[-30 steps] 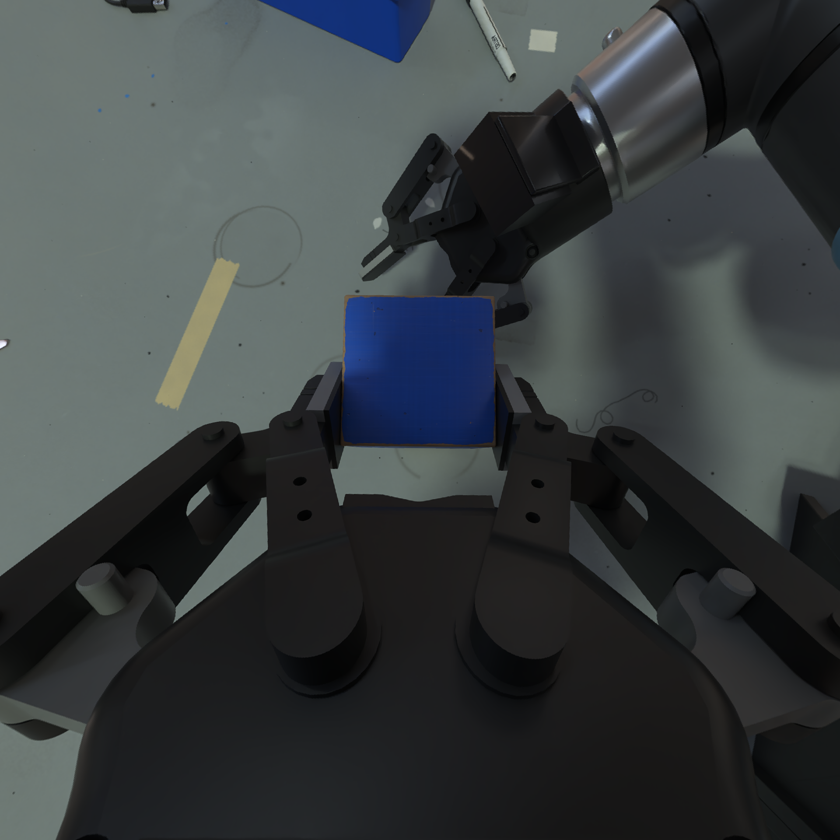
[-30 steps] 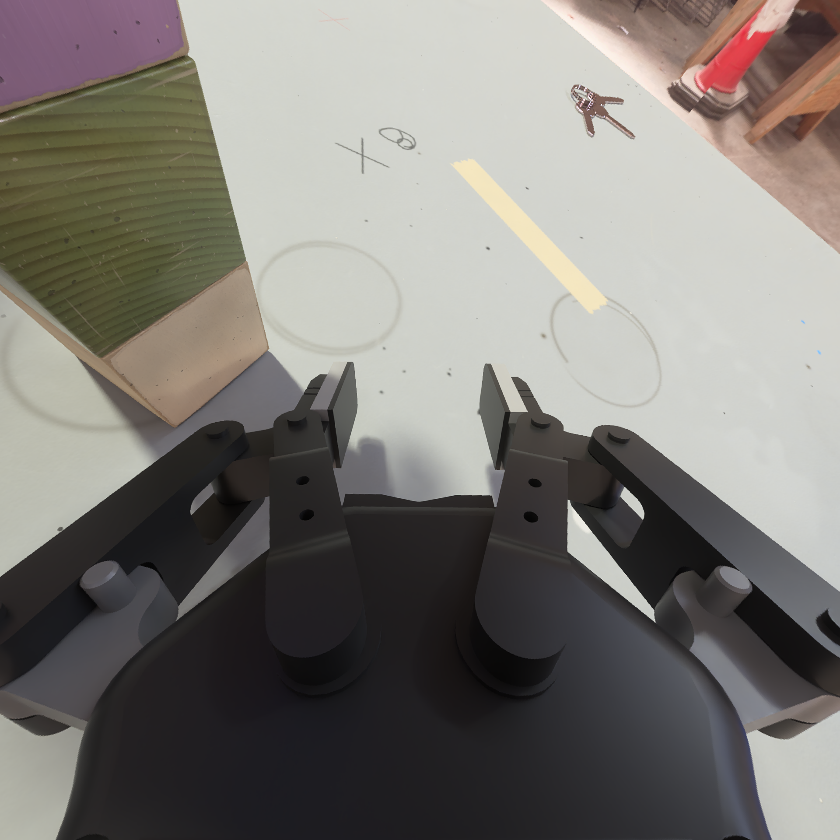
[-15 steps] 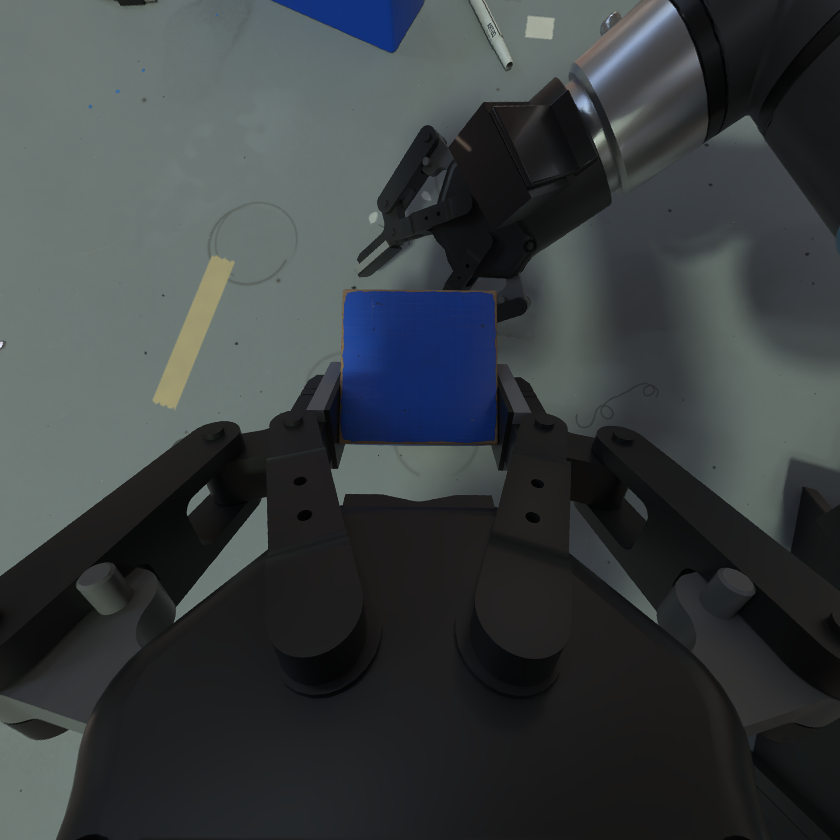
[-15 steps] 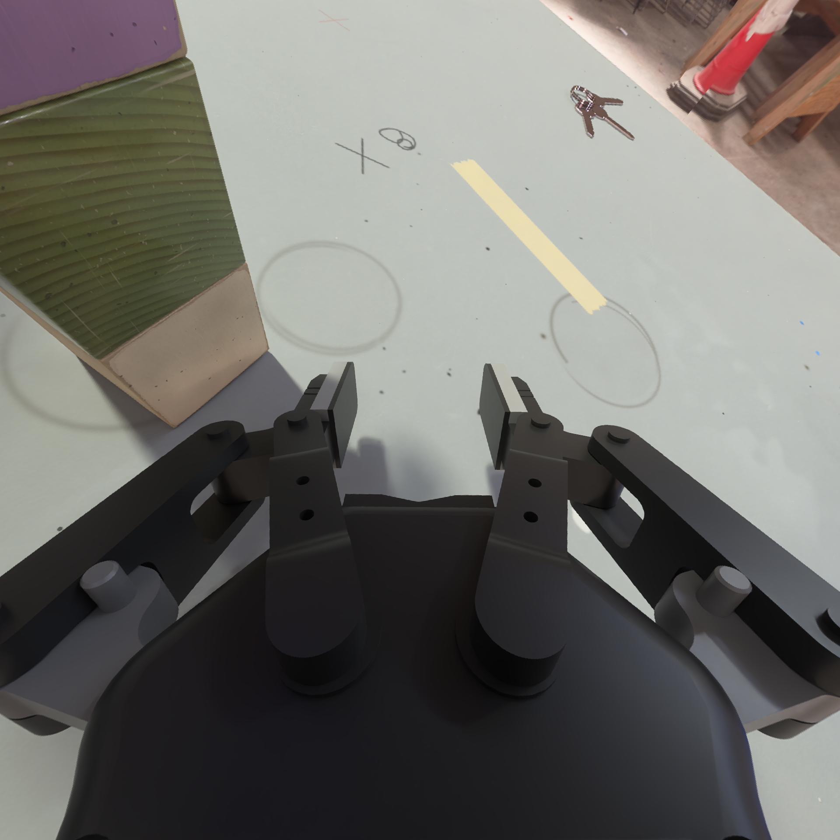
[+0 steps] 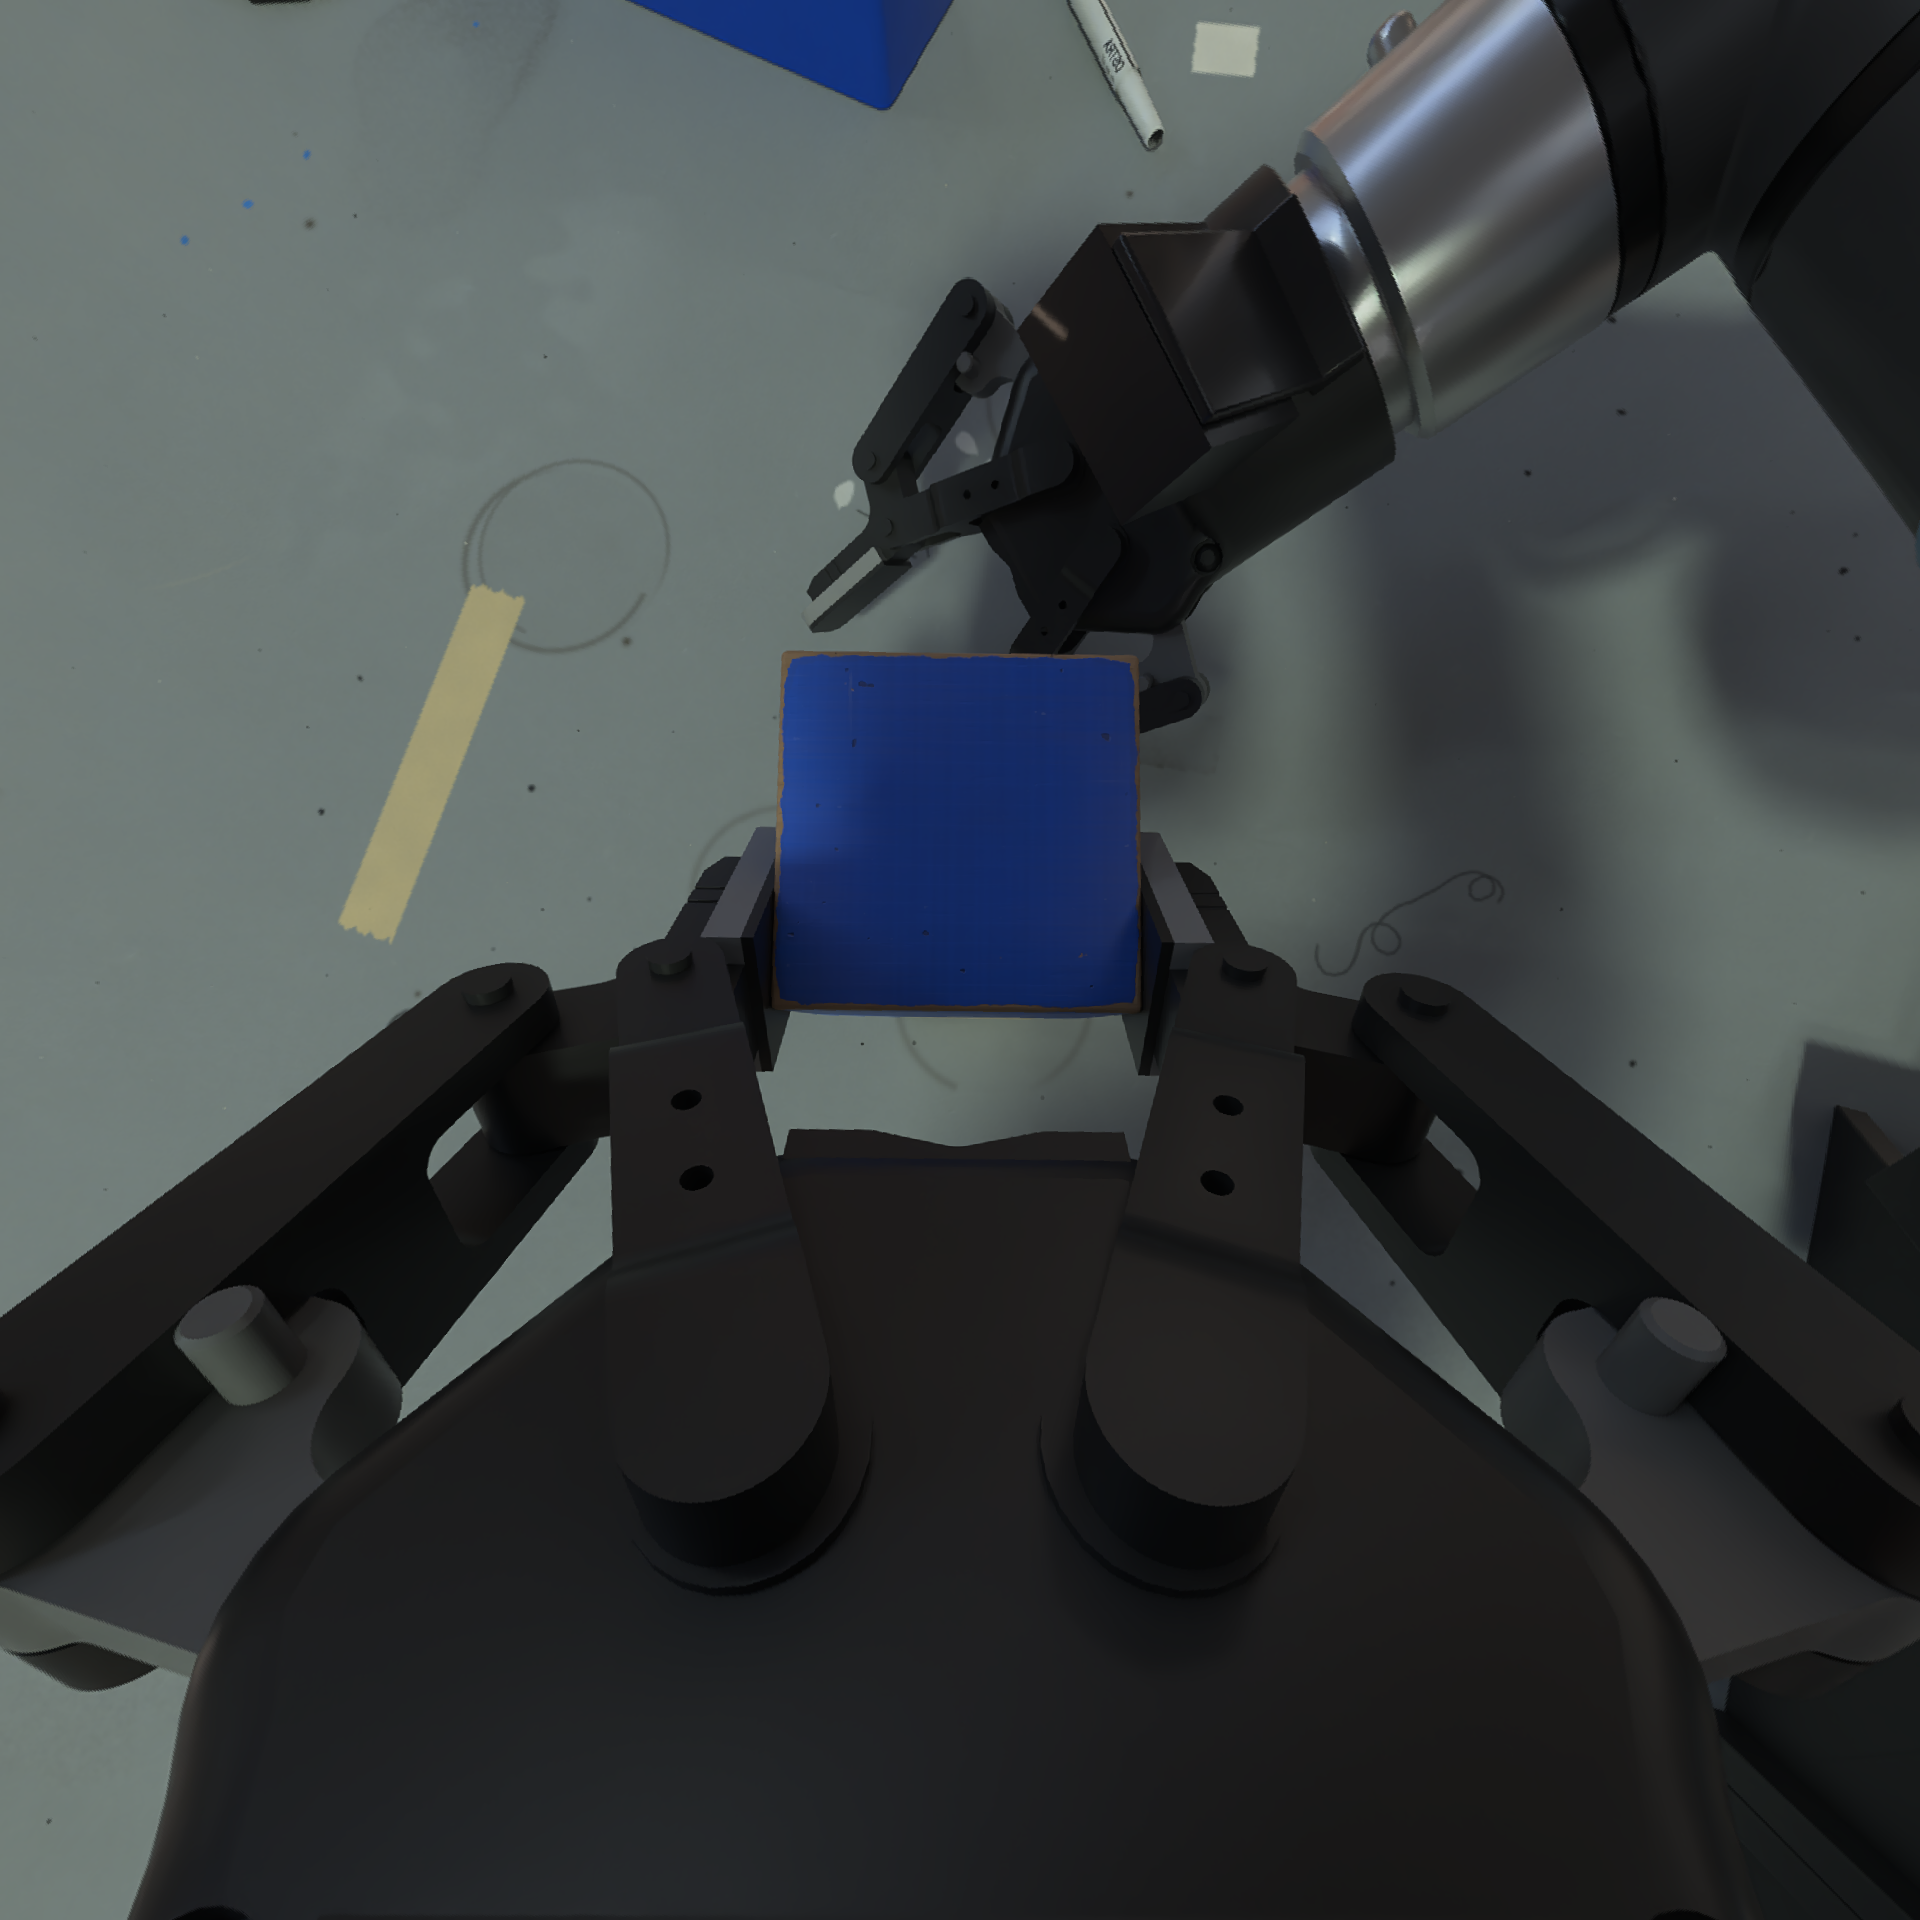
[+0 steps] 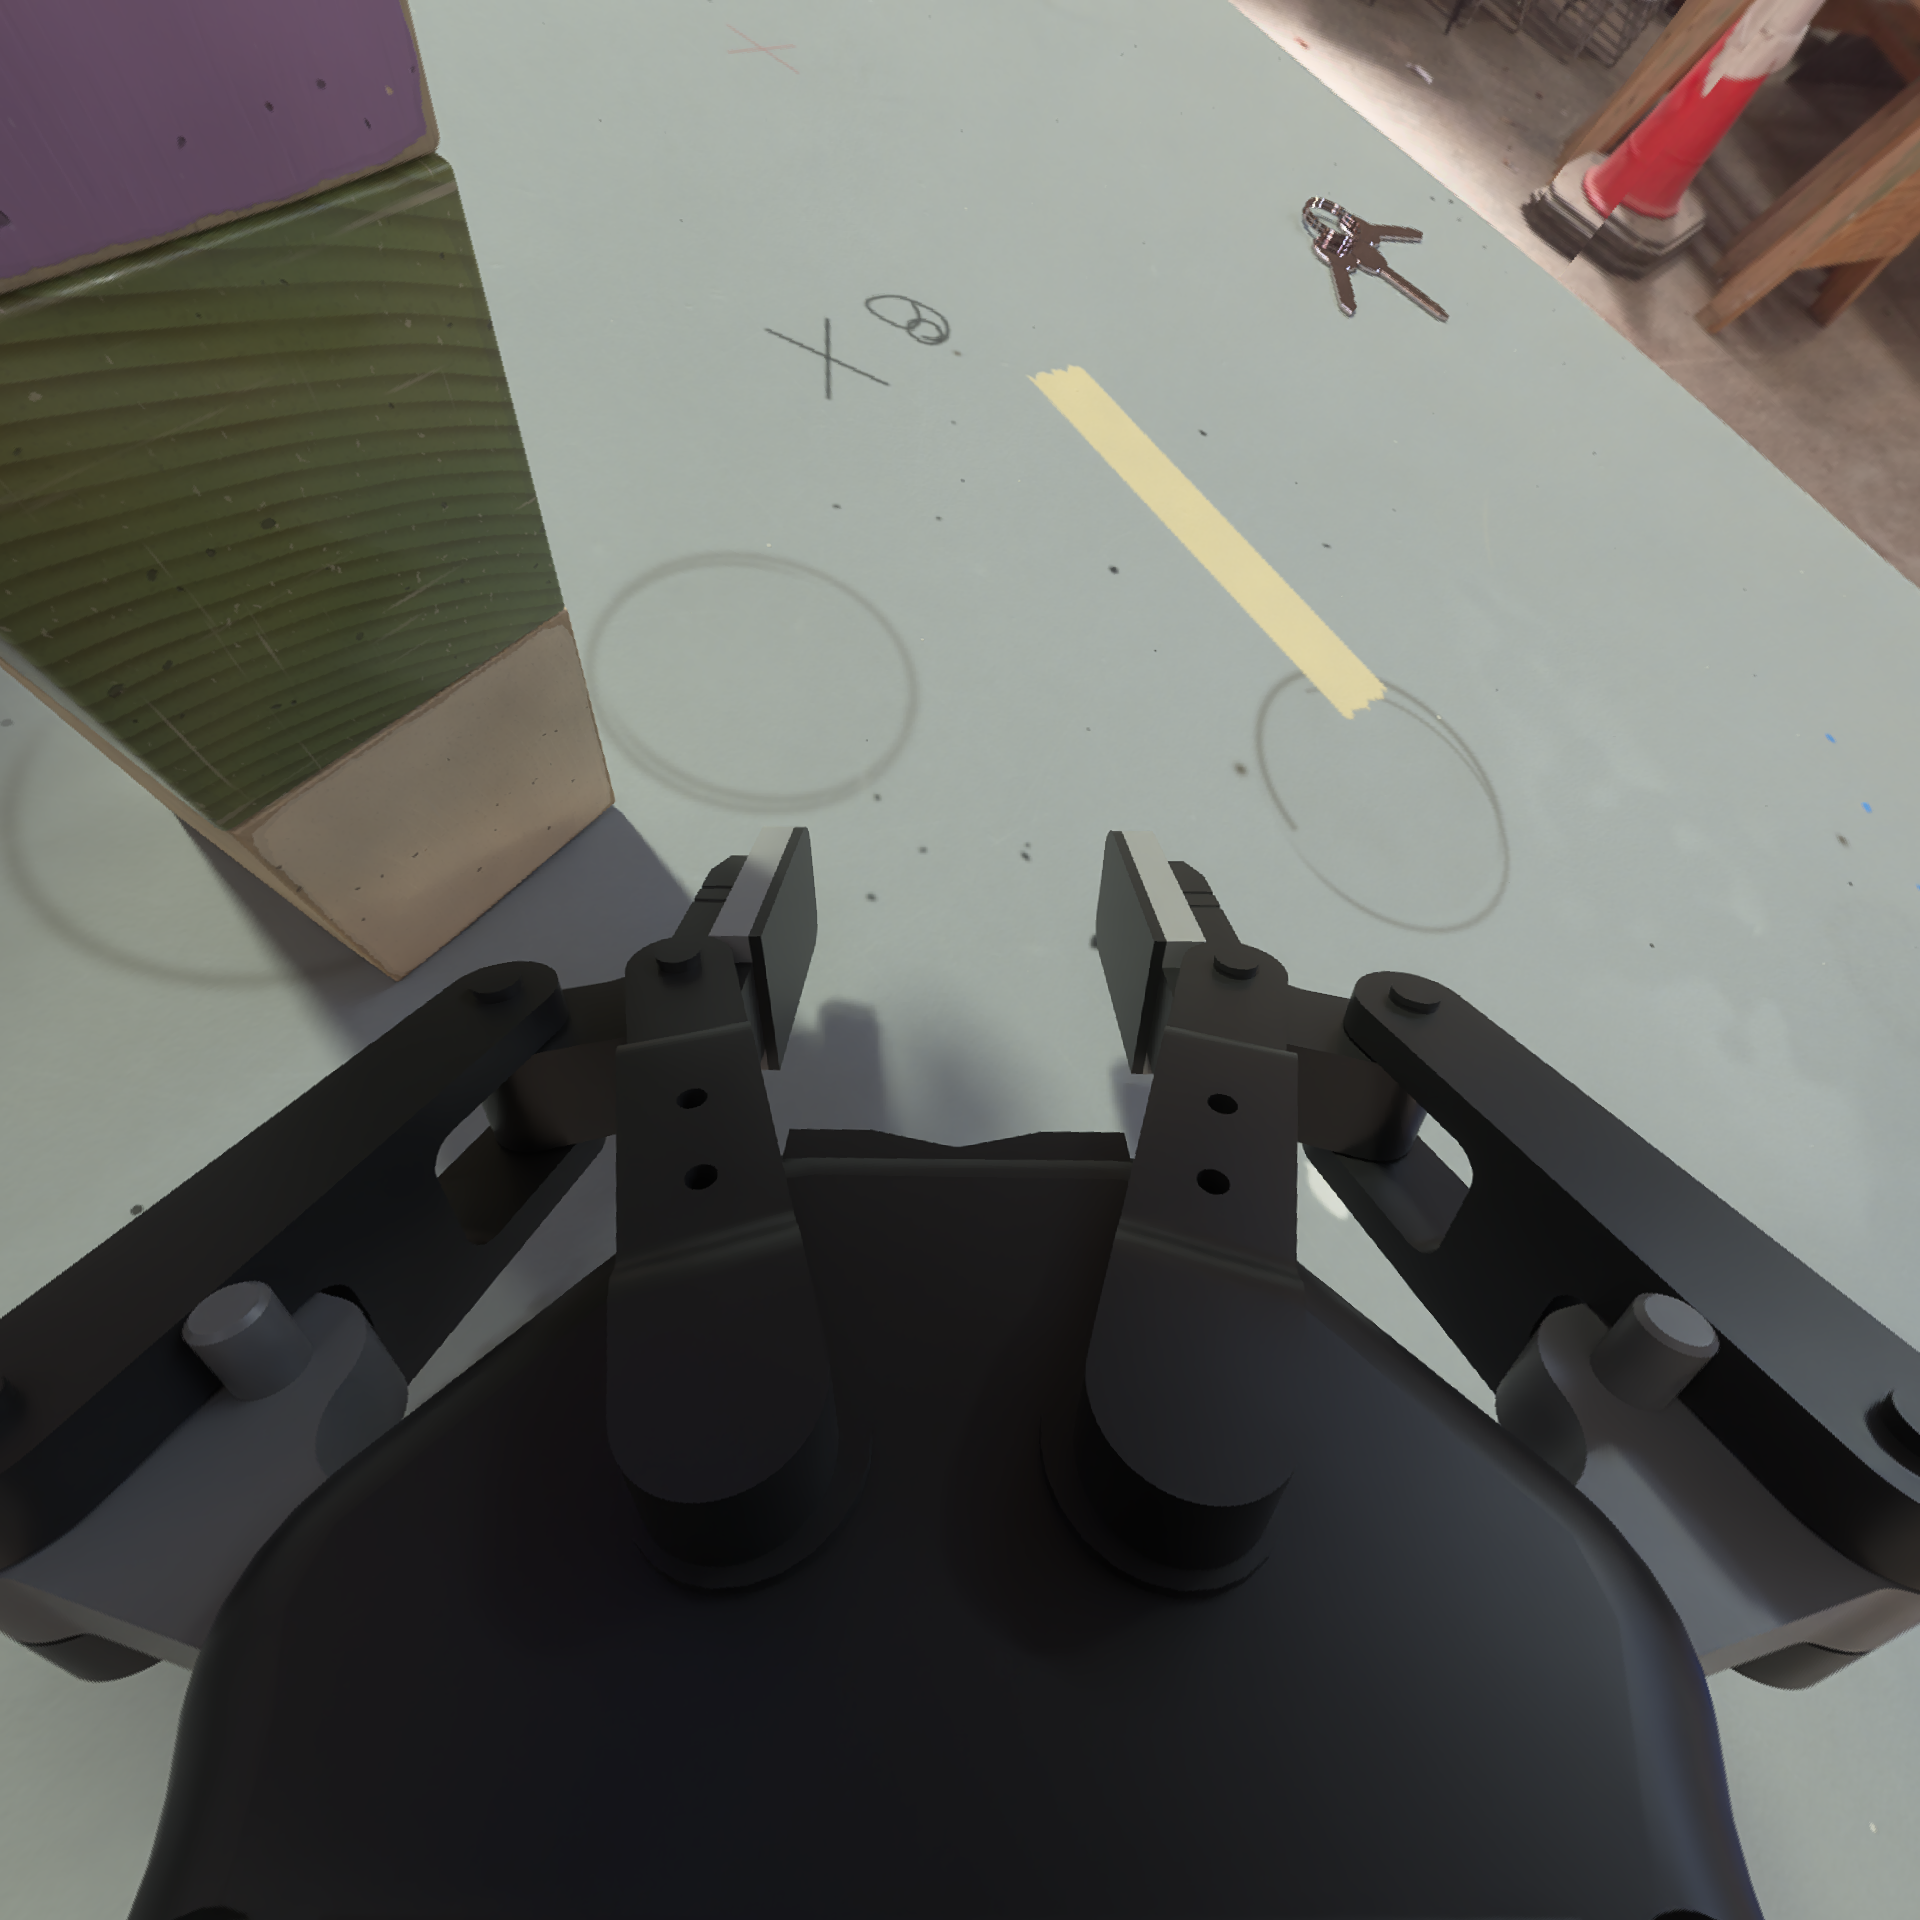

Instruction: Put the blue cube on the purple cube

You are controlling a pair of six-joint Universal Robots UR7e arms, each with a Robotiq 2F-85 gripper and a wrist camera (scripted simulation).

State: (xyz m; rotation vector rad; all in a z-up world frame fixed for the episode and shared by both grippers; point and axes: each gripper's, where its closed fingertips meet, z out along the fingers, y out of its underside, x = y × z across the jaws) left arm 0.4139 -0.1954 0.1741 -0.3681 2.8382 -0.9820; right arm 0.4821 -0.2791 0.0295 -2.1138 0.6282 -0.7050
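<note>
Left gripper [image 5: 958, 940] clamps the blue cube [image 5: 956, 831], one pad flat on each side face; the cube fills the gap between the fingers and juts past their tips, raised above the grey table [image 5: 260, 364]. Beyond it, on the far right, the right gripper [image 5: 940, 613] hangs low over the table. A tape strip [image 5: 431, 764] lies to the left, a pen [image 5: 1117, 73] at the far edge.

Right gripper [image 6: 958, 914]: fingers spread apart, nothing between them. Purple cube [image 6: 187, 114] sits at far left on top of a green block [image 6: 260, 520], well clear of the fingers. Keys [image 6: 1361, 260] lie far right.
</note>
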